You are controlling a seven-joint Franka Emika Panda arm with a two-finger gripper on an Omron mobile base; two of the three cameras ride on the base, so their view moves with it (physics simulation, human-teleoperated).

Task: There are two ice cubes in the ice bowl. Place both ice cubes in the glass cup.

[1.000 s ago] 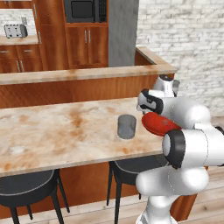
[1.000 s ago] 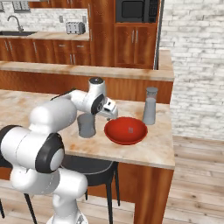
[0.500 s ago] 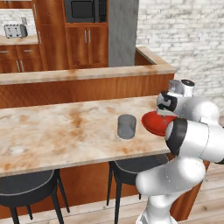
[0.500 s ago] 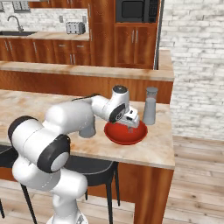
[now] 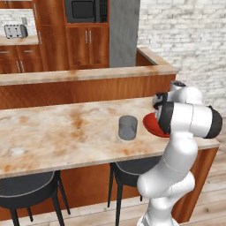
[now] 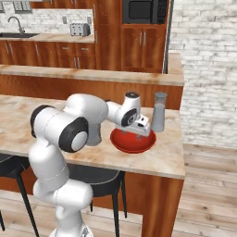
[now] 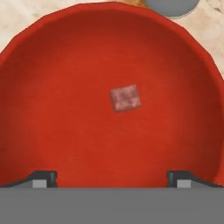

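Note:
The red ice bowl [image 7: 61, 65] sits on the marble counter near its right end, with one small translucent ice cube [image 7: 126, 97] lying near its middle. My gripper [image 7: 111, 179] hangs open just above the bowl [image 6: 134, 149], pointing down, fingertips [image 7: 43, 178] wide apart at the near rim and nothing between them. The grey glass cup [image 5: 128, 128] stands upright on the counter left of the bowl [image 5: 151, 126]. My arm hides most of the bowl in the left base view.
A grey shaker-like bottle [image 6: 159, 112] stands just behind the bowl's right side. The counter's right edge [image 6: 178, 157] is close to the bowl. A raised wooden ledge [image 5: 88, 75] runs behind the counter. Dark stools [image 5: 26, 190] stand below its front.
The arm swung right from beside the cup to over the bowl and came down toward it. The gripper stayed open. Cup, bowl and bottle did not move.

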